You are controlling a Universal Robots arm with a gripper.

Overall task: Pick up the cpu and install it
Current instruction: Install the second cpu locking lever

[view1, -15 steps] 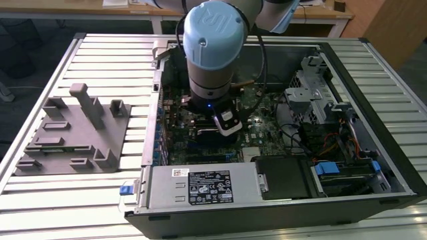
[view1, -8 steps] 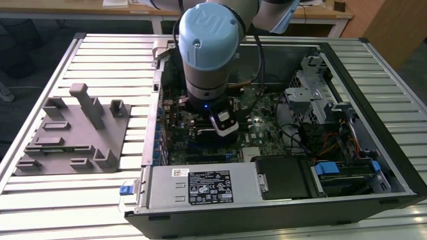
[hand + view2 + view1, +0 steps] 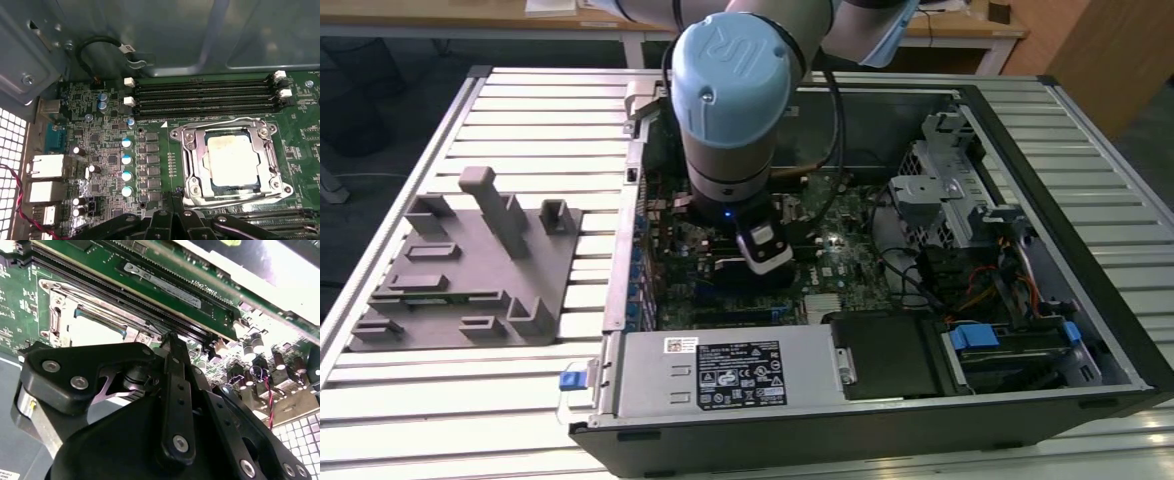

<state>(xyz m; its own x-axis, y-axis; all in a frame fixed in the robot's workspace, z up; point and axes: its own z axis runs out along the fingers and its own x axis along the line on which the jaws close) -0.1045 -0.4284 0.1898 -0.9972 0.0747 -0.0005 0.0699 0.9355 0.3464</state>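
The cpu (image 3: 232, 159), a pale square chip, lies flat in the silver socket frame (image 3: 189, 150) on the green motherboard (image 3: 100, 135). The socket's load plate is closed around it. In the second wrist view the cpu (image 3: 95, 331) shows as a pale patch inside the socket frame (image 3: 50, 315), just past my fingertips. My gripper (image 3: 175, 196) hovers close over the board beside the socket, apart from the chip, its black fingers drawn together with nothing between them. In the exterior view my gripper (image 3: 727, 226) points down into the open computer case (image 3: 1067, 250), and the arm hides the cpu.
Memory slots (image 3: 205, 95) run along the socket's far side, and one slot carries a memory stick (image 3: 165, 282). Capacitors (image 3: 127, 166) stand beside the socket. A power supply (image 3: 720, 375) and drive cage (image 3: 947, 190) crowd the case. A grey fixture (image 3: 467, 270) lies on the slatted table at the exterior view's left.
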